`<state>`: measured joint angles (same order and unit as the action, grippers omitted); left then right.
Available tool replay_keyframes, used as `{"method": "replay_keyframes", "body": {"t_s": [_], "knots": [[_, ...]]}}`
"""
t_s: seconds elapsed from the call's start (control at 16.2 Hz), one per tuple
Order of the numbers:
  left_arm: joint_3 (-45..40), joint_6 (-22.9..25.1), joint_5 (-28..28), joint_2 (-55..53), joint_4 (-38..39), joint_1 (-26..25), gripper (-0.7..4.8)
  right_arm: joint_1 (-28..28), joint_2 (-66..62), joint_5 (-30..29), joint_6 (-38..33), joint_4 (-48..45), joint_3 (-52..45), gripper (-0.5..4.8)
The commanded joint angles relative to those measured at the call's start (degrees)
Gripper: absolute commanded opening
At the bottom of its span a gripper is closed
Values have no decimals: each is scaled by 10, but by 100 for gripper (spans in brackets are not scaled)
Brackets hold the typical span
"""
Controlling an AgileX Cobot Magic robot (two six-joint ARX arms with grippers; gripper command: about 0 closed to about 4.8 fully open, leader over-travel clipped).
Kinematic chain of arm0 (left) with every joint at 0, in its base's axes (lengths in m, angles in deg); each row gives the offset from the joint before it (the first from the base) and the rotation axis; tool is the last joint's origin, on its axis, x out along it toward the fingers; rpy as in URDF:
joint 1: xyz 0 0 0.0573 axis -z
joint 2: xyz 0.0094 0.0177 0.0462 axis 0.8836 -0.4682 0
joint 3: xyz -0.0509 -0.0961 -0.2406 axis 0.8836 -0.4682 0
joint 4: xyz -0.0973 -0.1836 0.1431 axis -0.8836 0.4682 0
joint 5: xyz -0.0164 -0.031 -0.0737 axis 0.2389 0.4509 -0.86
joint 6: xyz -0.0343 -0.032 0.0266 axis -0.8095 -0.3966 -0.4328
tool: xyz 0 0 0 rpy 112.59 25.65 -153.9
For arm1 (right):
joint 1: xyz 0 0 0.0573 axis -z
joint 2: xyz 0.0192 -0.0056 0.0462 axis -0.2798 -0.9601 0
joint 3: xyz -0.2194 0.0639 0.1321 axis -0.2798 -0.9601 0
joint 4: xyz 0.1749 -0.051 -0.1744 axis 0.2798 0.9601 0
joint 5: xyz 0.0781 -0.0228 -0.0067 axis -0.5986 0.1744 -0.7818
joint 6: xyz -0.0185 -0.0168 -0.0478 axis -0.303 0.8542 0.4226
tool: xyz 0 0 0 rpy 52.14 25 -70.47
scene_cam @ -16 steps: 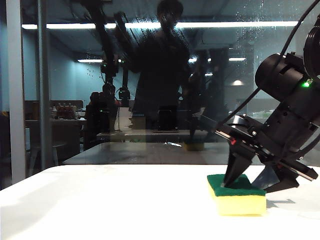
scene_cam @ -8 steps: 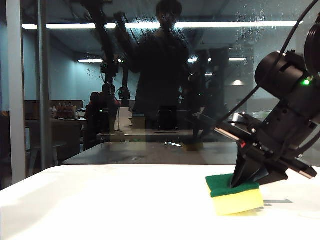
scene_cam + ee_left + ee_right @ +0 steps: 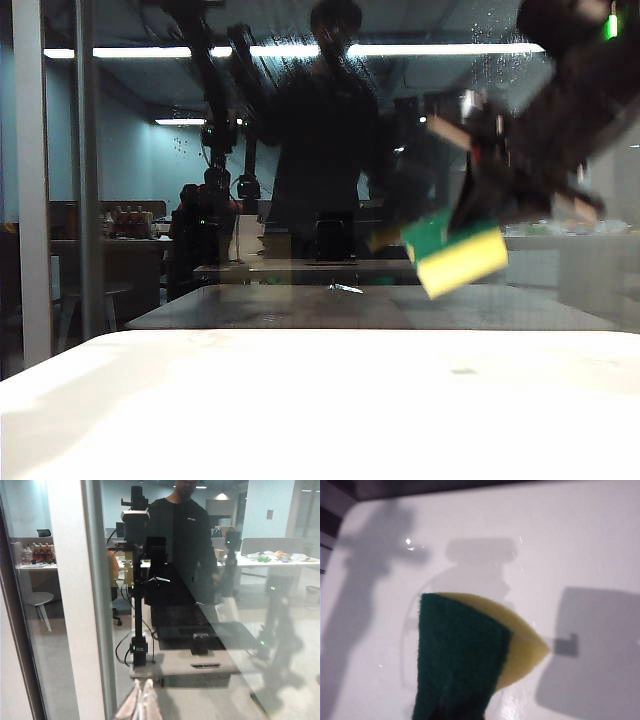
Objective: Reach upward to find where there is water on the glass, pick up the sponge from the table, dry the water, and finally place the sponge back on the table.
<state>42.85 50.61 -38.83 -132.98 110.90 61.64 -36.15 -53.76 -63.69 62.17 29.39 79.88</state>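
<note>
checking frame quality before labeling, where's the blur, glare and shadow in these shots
Exterior view: the right gripper and the sponge it holds are motion-smeared; the glass mirrors the room, droplets catching the light strip. Left wrist view: mostly reflections; the left gripper is not visible. Right wrist view: sponge soft-focused, arm shadows on the table.

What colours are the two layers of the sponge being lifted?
Yellow foam sponge with dark green top layer; clearest in the exterior view.
</note>
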Motion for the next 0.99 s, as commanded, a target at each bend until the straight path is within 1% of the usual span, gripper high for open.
{"method": "replay_keyframes", "body": {"t_s": [0.06,0.18,0.25,0.37,0.49,0.74,0.8,0.92,0.99], "knots": [[3,5,0,2,-11,0,-5,-1,40,39,52,64,79,-9],[3,5,0,2,-11,0,-5,-1,57,54,78,89,135,-9],[3,5,0,2,-11,0,-5,-1,64,64,97,104,191,-9],[3,5,0,2,-11,0,-5,7,62,64,119,105,281,-9],[3,5,0,2,-11,0,-5,23,61,63,121,95,355,-9],[3,5,0,2,-11,0,-5,83,57,58,133,45,464,-9],[3,5,0,1,-8,0,-5,107,41,57,133,43,509,-9],[3,5,0,1,-7,0,-5,143,7,21,131,45,573,-9],[3,5,0,2,-7,0,-5,150,-9,19,131,47,602,-9]]}}
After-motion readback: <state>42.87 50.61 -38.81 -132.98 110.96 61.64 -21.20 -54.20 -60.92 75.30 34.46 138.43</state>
